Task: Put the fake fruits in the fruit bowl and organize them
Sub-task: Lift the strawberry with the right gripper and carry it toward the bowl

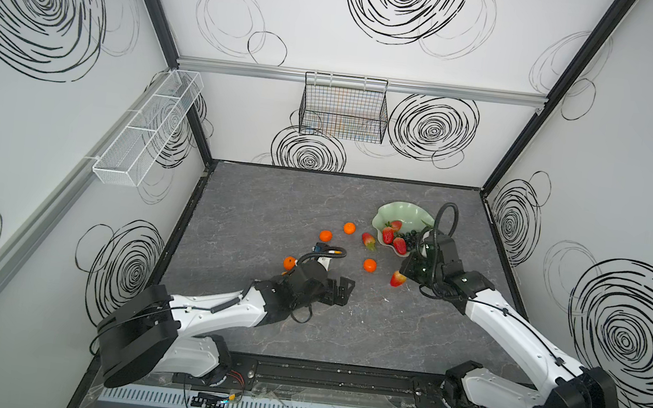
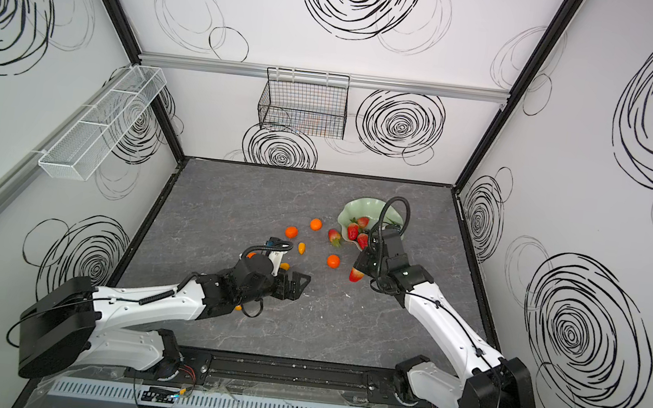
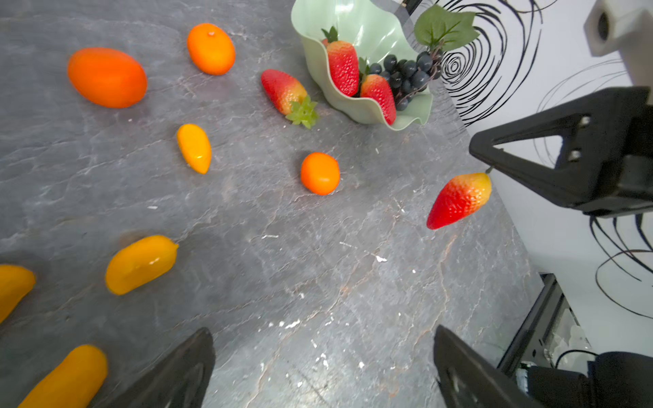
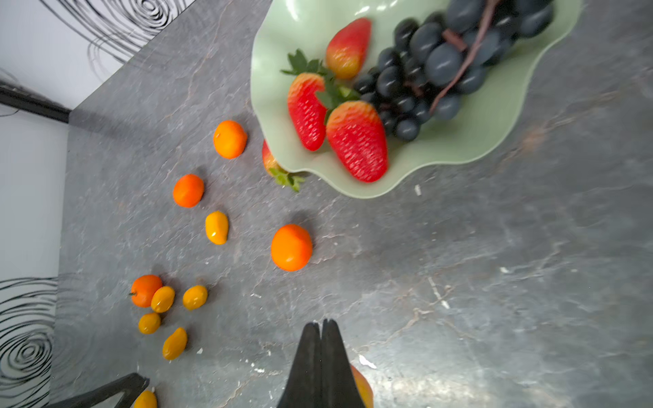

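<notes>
Holding strawberry pinched in my right gripper; next: farther, over fruit bowl, release. Left gripper wide, empty.

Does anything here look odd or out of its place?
Yes. The right gripper is shut on only the green stem tip of one strawberry, so the fruit seems to dangle from it, which looks like a weak grip. Also, the grape leaf sticks out over the rim of the fruit bowl.
</notes>
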Available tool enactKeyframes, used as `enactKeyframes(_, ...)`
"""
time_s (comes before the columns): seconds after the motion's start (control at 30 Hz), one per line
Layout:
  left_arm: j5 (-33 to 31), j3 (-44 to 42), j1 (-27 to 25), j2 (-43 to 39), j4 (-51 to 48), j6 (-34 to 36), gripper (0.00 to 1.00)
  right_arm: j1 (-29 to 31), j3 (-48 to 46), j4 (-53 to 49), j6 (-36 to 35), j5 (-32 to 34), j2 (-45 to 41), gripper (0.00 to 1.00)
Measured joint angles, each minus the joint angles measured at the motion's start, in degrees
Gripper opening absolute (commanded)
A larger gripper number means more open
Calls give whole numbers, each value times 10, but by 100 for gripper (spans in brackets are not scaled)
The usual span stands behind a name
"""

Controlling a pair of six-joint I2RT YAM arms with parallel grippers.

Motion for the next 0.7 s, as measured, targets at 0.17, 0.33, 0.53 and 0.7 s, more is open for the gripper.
enactKeyframes(0.17, 10, 54, 0, 63, 14, 7, 99, -40, 63, -44, -49, 30, 25, 0)
enactKeyframes(0.33, 21, 104, 0, 118, 22, 9, 99, -57, 144, -77, -93, 78, 88, 0)
enactKeyframes(0.53, 32, 151, 0, 163, 32, 9, 99, -66, 214, -102, -137, 141, 169, 0)
enactKeyframes(0.7, 43, 172, 0, 184, 36, 9, 99, -75, 251, -109, -169, 177, 221, 0)
